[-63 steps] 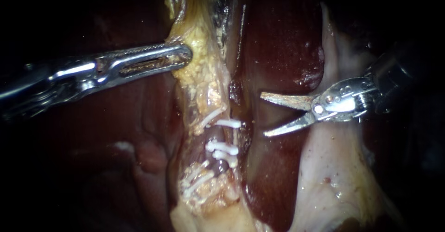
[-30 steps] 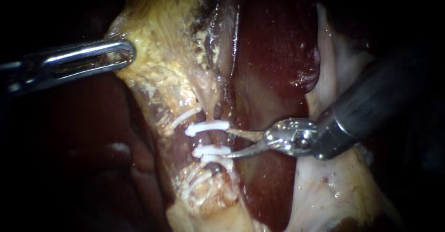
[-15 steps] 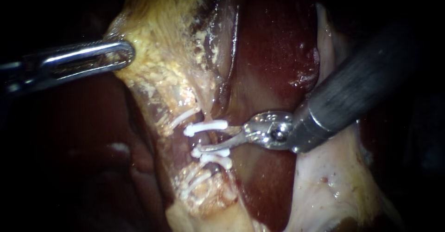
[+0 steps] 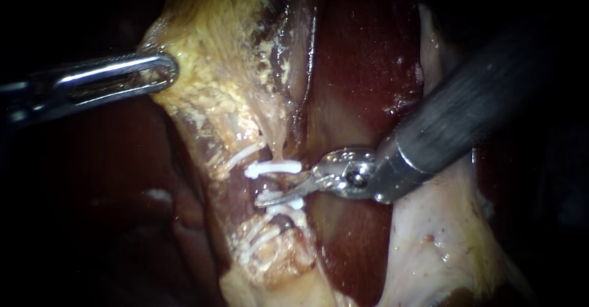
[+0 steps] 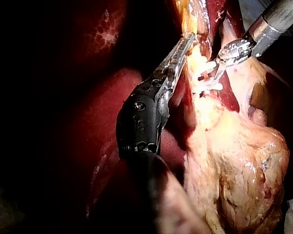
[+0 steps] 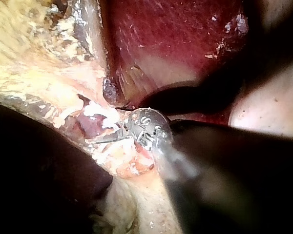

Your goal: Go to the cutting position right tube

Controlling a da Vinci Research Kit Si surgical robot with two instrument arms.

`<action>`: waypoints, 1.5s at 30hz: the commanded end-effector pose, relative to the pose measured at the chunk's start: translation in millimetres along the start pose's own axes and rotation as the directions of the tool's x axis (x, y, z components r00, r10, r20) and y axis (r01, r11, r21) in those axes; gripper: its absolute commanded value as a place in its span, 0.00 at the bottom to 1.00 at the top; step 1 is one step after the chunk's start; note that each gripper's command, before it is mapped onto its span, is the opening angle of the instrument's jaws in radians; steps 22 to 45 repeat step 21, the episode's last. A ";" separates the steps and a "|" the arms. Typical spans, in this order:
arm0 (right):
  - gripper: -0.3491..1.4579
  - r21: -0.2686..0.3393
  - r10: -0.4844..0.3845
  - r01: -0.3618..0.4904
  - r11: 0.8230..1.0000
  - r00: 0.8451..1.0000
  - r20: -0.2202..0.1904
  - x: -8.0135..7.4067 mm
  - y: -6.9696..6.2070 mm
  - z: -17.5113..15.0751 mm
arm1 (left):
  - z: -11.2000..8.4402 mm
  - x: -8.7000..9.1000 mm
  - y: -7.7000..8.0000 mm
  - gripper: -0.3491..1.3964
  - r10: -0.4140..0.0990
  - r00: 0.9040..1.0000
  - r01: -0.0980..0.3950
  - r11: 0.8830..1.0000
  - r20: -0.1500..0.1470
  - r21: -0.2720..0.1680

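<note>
Advanced, right instrument (image 4: 283, 185) has the tube (image 4: 257, 184) between its open blades

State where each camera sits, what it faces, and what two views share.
Endoscope: close in, facing the small white clips; silver left instrument and dark-shafted right instrument show.
Left wrist: on the left arm, looking along its instrument at yellowish fatty tissue.
Right wrist: on the right arm, looking along its instrument at the clips.
All three share the clips.
</note>
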 end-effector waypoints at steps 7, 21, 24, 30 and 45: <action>0.85 0.025 0.006 -0.006 1.000 1.000 0.001 0.3 0.4 0.3 | 0.0 0.0 0.0 0.00 0.000 1.000 0.000 1.000 0.000 0.000; 0.83 0.028 0.010 -0.010 1.000 1.000 0.002 0.2 0.5 0.2 | 0.0 0.0 0.0 0.00 0.000 1.000 0.000 1.000 0.000 0.000; 0.83 0.028 0.010 -0.010 1.000 1.000 0.002 0.2 0.5 0.2 | 0.0 0.0 0.0 0.00 0.000 1.000 0.000 1.000 0.000 0.000; 0.83 0.028 0.010 -0.010 1.000 1.000 0.002 0.2 0.5 0.2 | 0.0 0.0 0.0 0.00 0.000 1.000 0.000 1.000 0.000 0.000; 0.83 0.028 0.010 -0.010 1.000 1.000 0.002 0.2 0.5 0.2 | 0.0 0.0 0.0 0.00 0.000 1.000 0.000 1.000 0.000 0.000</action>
